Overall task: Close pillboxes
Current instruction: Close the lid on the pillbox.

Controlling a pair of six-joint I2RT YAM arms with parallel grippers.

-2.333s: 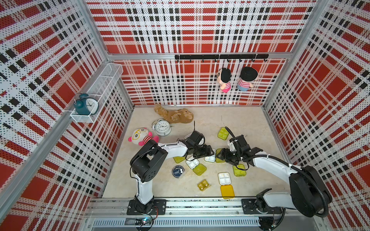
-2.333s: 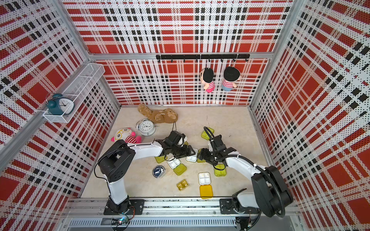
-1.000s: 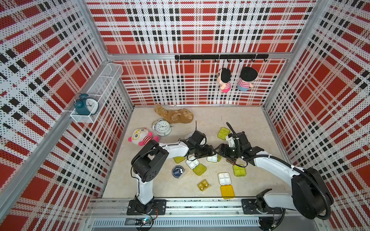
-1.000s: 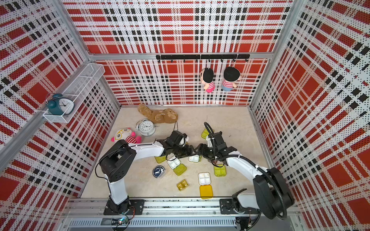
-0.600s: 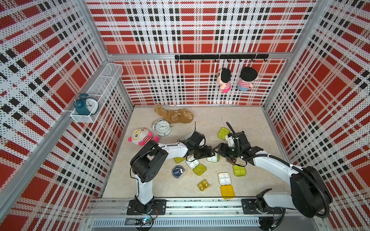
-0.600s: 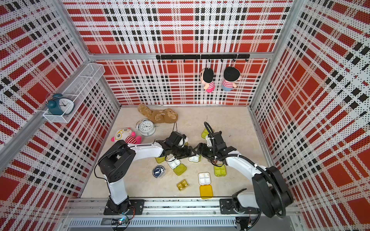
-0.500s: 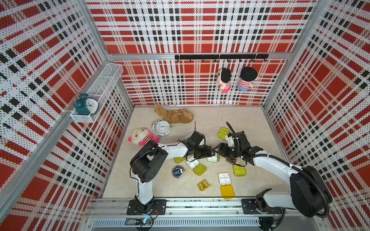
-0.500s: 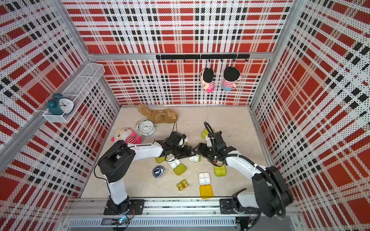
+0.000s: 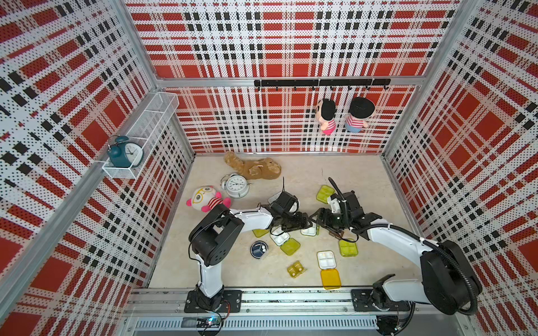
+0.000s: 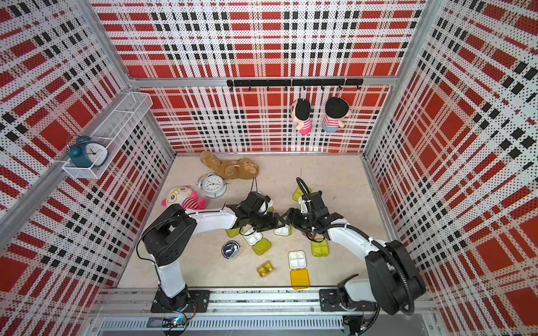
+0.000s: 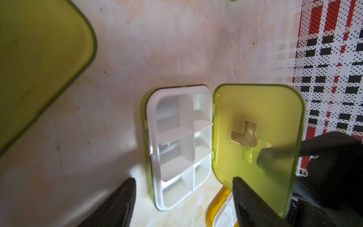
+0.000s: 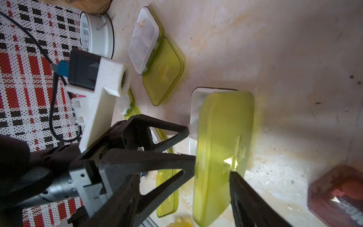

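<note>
Both top views: left fingers (image 9: 302,226) and right fingers (image 9: 320,221) met nearly tip to tip over one open pillbox (image 9: 309,232) on the worktop (image 9: 364,186). Left wrist: left fingers (image 11: 121,204) were spread, gripping nothing, white tray (image 11: 176,141) between them, lime lid (image 11: 255,121) half raised. Right wrist: right fingers (image 12: 247,200) were spread too, one tip apparently on the lid's outer face. Looked best to pin the tray with the left, push near the lid's free edge, follow the hinge arc.

A brown bear (image 9: 256,170) lies by the table's (image 9: 349,174) back edge. A white clock (image 9: 236,185) sits just in front of it. A pink toy (image 9: 207,199) lies by the left edge. A blue clock (image 9: 125,152) stands in a wire basket (image 9: 148,122) on the wall. Two dolls (image 9: 326,115) (image 9: 358,115) hang from a black rail (image 9: 321,83).
</note>
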